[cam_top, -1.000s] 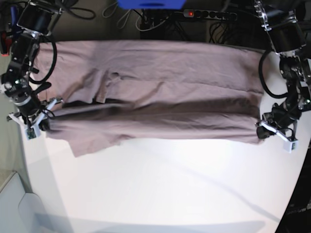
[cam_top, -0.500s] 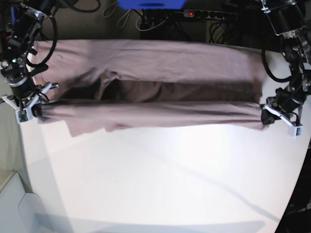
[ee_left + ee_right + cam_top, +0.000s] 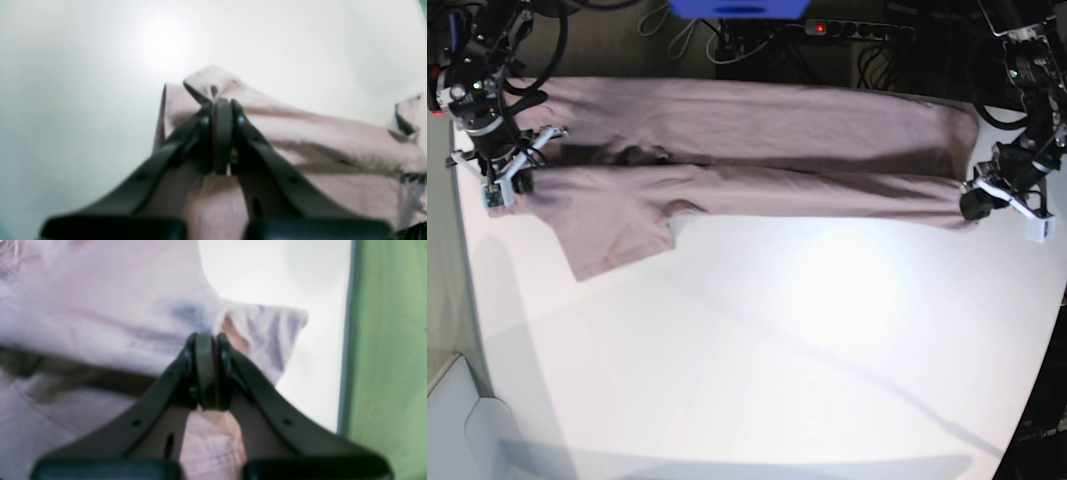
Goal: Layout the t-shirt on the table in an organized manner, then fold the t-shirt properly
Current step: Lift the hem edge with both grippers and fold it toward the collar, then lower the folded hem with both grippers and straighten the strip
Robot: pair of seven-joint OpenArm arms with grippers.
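Right hand [image 3: 515,172]: at the left end of the plain dusty mauve short-sleeved t-shirt [image 3: 747,150] of thin soft fabric in the base view; black fingers [image 3: 205,370] pressed together, pinching a bunched fold of the cloth.
Shirt: stretched in a long band between the two hands, across the far part of the large matte white surface [image 3: 767,360]; a lengthwise fold runs along it, with a dark shadowed crease between the far layer and the near layer.
Sleeve [image 3: 612,235]: hangs out from the shirt's near edge close to the right hand, in the air above the surface.
Left hand [image 3: 975,200]: at the shirt's right end in the base view; black fingers [image 3: 222,133] closed tight on the shirt's corner, a small tuft of cloth poking out past the tips.
Black power strip [image 3: 847,30]: beyond the shirt's far edge, past the surface, with a red light showing.
Blue object [image 3: 739,8]: beyond the shirt's far edge, just left of the power strip.
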